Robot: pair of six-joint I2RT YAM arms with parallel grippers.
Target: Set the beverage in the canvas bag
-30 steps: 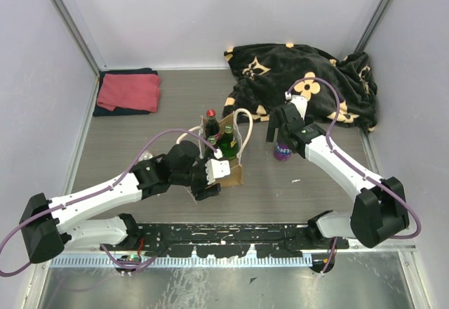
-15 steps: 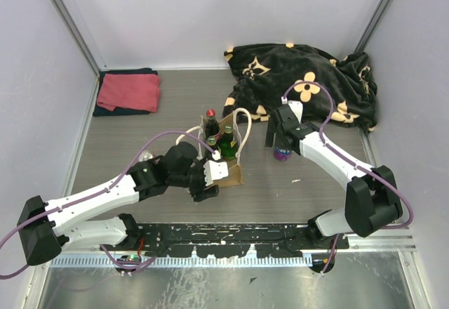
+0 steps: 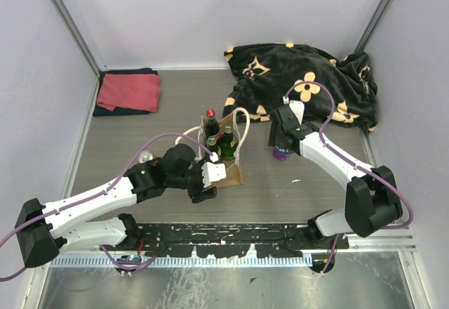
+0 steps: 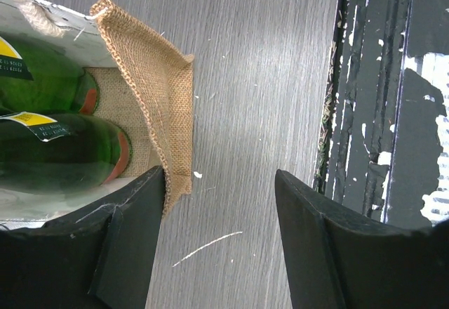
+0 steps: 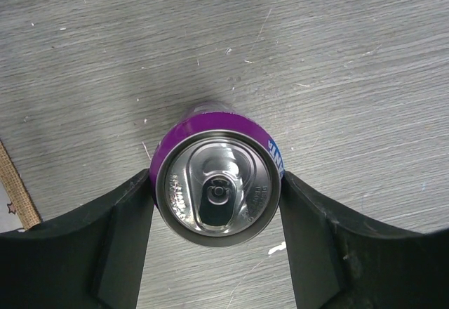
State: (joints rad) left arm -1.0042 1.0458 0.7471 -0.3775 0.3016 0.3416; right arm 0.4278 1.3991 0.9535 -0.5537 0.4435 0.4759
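The beverage, a purple can point(image 3: 283, 152) with a silver top point(image 5: 217, 186), stands upright on the grey table right of the canvas bag point(image 3: 232, 163). My right gripper point(image 3: 282, 143) is down over it, and in the right wrist view both fingers of the gripper point(image 5: 214, 182) touch the can's sides. The tan bag stands upright with white rope handles and holds green bottles point(image 3: 226, 139) and a red-capped one point(image 3: 210, 121). My left gripper point(image 3: 209, 182) is at the bag's near corner, open point(image 4: 219, 179). The burlap wall point(image 4: 158, 91) runs beside its left finger point(image 4: 133, 225).
A black blanket with tan flowers point(image 3: 309, 84) lies bunched at the back right. A folded red cloth point(image 3: 128, 91) rests on a dark one at the back left. The black mounting rail point(image 3: 231, 235) runs along the near edge, close to my left gripper point(image 4: 393, 112).
The right gripper's fingers have closed in from wide open until they touch the can. The left arm has barely shifted at the bag.
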